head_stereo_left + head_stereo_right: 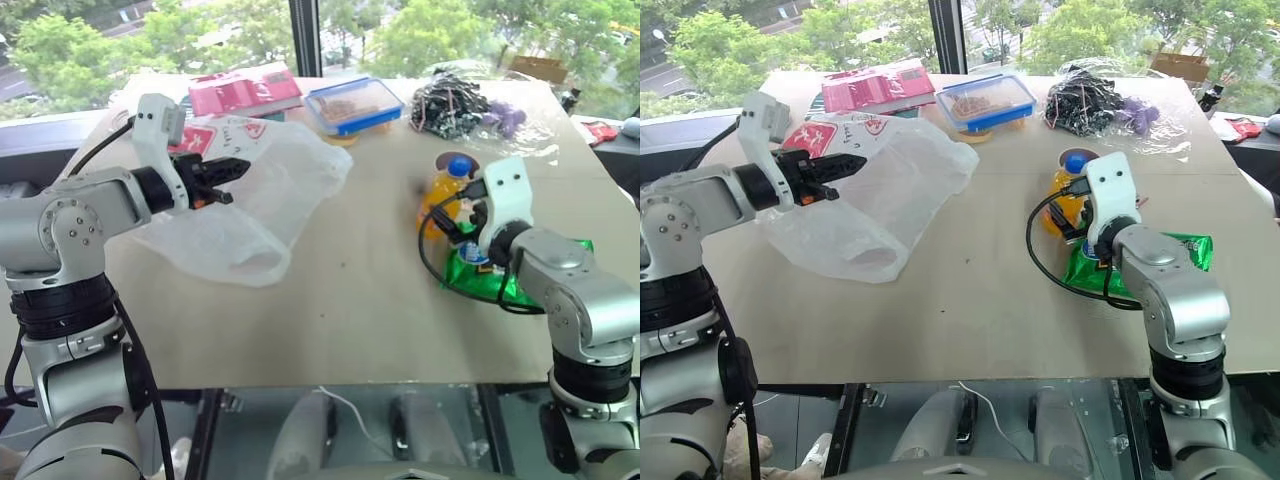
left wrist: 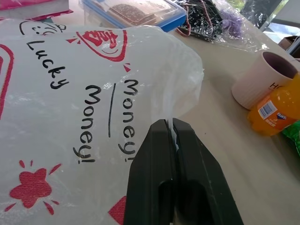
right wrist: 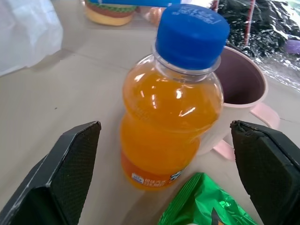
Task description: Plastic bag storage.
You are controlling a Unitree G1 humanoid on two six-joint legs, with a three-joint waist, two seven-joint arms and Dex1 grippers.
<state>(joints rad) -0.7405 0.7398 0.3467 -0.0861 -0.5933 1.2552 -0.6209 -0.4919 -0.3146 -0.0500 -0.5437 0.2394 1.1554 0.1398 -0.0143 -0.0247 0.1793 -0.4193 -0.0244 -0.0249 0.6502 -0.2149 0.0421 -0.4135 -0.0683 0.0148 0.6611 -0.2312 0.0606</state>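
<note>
The left gripper (image 2: 169, 129), jaws clamped on thin film, lifts the crinkly translucent plastic bag (image 1: 262, 195) near the counter's (image 1: 340, 320) left edge. The right gripper (image 3: 164, 154), jaws wide apart, faces a glossy orange drink bottle (image 3: 171, 108).

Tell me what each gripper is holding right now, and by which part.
The left gripper is shut on a fold of the plastic bag, on its printed side. The right gripper is open around the orange bottle, holding nothing.

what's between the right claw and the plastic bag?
Bare tabletop, as the right eye view shows. The right claw, open, faces an orange drink bottle; the plastic bag lies across the table.
</note>
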